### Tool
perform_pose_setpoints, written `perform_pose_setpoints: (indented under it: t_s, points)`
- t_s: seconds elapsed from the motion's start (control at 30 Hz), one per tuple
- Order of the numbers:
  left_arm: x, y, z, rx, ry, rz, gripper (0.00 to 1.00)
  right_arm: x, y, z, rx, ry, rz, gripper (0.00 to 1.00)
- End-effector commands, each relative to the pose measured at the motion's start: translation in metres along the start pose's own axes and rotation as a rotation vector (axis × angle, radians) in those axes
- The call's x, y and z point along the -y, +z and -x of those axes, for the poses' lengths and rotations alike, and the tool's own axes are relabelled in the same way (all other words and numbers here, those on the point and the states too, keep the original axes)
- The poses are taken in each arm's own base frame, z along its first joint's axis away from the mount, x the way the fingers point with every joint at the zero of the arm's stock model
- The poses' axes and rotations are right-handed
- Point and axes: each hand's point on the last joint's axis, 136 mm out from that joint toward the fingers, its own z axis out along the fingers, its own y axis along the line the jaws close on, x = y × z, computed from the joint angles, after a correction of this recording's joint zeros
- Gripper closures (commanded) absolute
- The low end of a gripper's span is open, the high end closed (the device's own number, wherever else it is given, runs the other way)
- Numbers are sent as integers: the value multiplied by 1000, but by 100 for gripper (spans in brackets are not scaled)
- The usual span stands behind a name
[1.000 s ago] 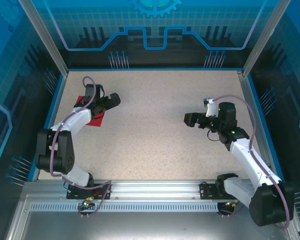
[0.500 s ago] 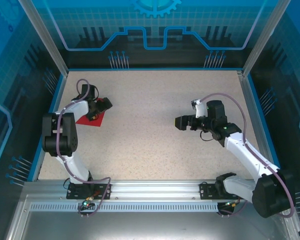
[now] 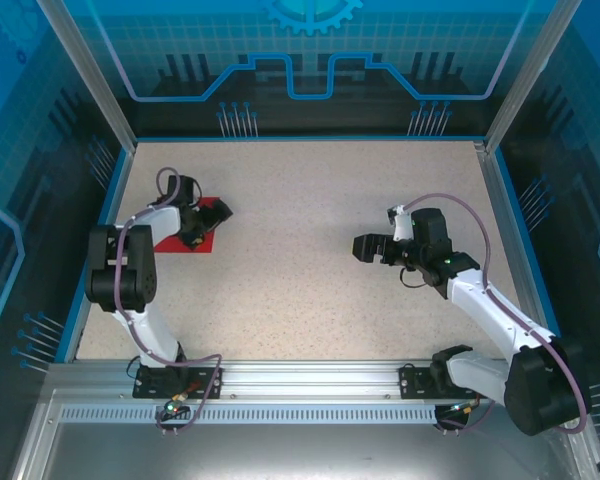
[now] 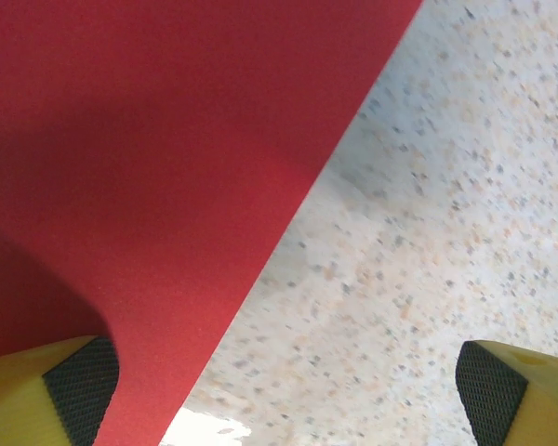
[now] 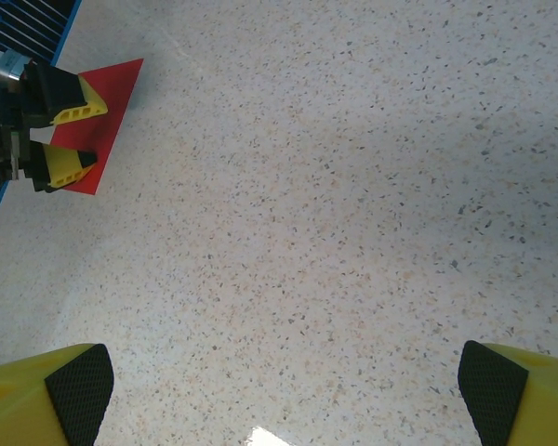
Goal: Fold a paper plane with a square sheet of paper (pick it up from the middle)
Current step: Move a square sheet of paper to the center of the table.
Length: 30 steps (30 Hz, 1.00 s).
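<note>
The square sheet of red paper (image 3: 170, 240) lies flat on the speckled table at the far left. My left gripper (image 3: 208, 222) hovers low over it, open. In the left wrist view the paper (image 4: 149, 167) covers the upper left, its straight edge running diagonally, and one black pad (image 4: 79, 386) sits over the paper while the other (image 4: 488, 390) is over bare table. My right gripper (image 3: 360, 247) hangs open above the table's right half, pointing left. The right wrist view has the paper (image 5: 116, 93) far off with the left gripper (image 5: 95, 135) spread above it.
A blue rim (image 3: 108, 210) borders the table just left of the paper, with a dark slotted strip (image 5: 28, 19) beyond it. Speckled tabletop (image 3: 300, 270) stretches between the two arms. An aluminium rail (image 3: 300, 378) runs along the near edge.
The left gripper has come down over the paper, and more red now shows around it. The right gripper went left, then eased slightly back and down.
</note>
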Motion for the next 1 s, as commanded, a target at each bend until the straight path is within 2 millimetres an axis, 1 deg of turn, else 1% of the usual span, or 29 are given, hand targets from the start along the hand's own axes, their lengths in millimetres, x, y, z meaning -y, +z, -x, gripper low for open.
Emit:
perform_pose_setpoints:
  t_s: [0.0,0.13,0.3,0.33,0.5,0.6,0.67,0.73,0.87,0.97]
  points:
    - [0,18,-72,-201,-51,-2,2,3,2,-12,-27,28,-14,1]
    - [21,26,-108,-243,-29,-33,1,7,4,-17,-34,49,-24,1]
    - [54,30,-157,-280,9,-61,1,9,10,-21,-55,75,-21,1]
    - [63,31,-169,-288,22,-69,1,10,11,-22,-57,82,-22,1]
    - [92,39,-215,-317,53,-90,2,14,15,-27,-65,113,-31,1]
    - [111,36,-233,-325,85,-112,2,18,15,-29,-72,121,-50,1]
    - [122,29,-235,-311,101,-136,2,19,14,-31,-79,124,-60,1]
    - [131,20,-232,-297,116,-158,1,18,13,-31,-83,128,-61,0]
    - [145,-13,-208,-183,197,-183,1,8,14,-31,-89,131,-38,0]
    - [145,-42,-183,-83,224,-197,2,-5,21,-31,-108,133,-21,3]
